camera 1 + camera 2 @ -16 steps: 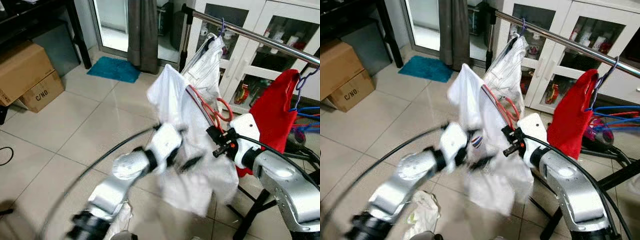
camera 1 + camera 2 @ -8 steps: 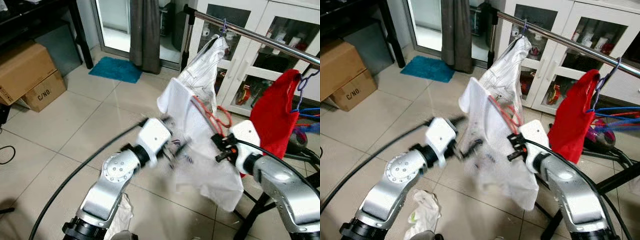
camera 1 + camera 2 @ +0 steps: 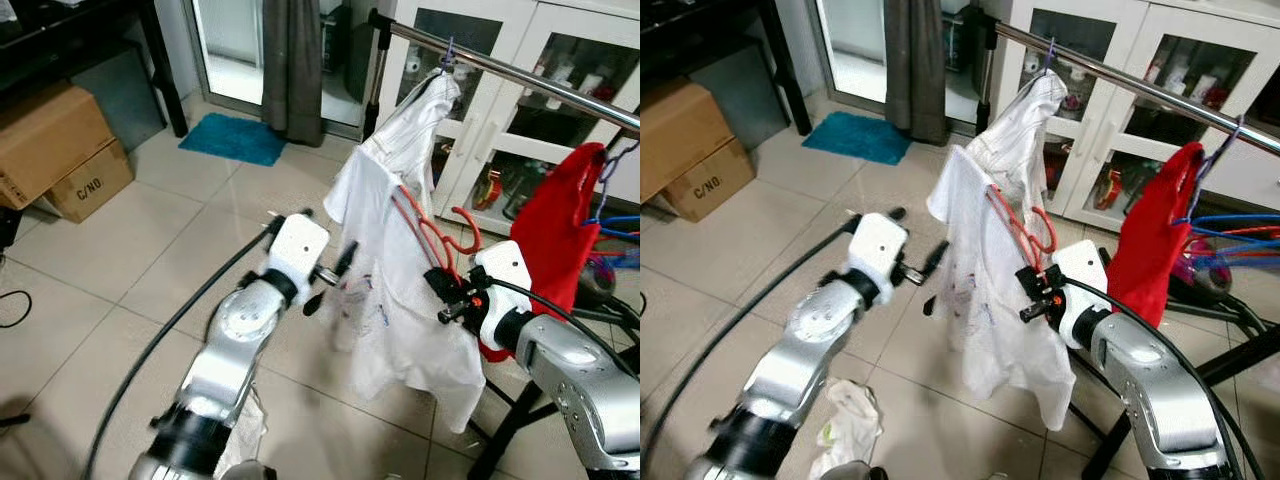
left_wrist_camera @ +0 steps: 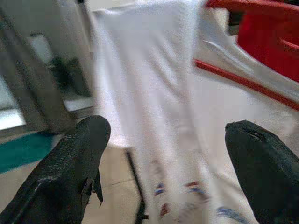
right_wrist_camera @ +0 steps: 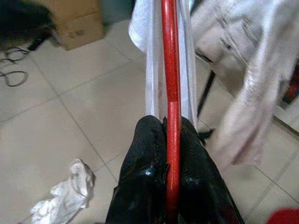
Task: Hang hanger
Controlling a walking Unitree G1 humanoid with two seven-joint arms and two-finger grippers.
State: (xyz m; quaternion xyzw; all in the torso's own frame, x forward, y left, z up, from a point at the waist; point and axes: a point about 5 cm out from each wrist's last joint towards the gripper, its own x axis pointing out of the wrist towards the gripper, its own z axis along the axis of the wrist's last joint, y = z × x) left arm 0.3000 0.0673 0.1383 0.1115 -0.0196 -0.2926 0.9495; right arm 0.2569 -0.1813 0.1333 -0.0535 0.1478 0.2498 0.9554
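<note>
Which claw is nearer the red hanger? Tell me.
Right. The right claw is shut on the red hanger, holding it with the white shirt. The left claw is open beside the shirt, apart from the hanger.

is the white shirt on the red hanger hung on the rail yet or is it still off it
Off the rail. The right hand is shut on the red hanger, holding the white shirt below the metal rail.

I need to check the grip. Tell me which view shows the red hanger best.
The right wrist view: the red hanger runs straight between the shut fingers of the right gripper. The eye views show its hook and one arm in the white shirt; the left wrist view shows a blurred stretch.
</note>
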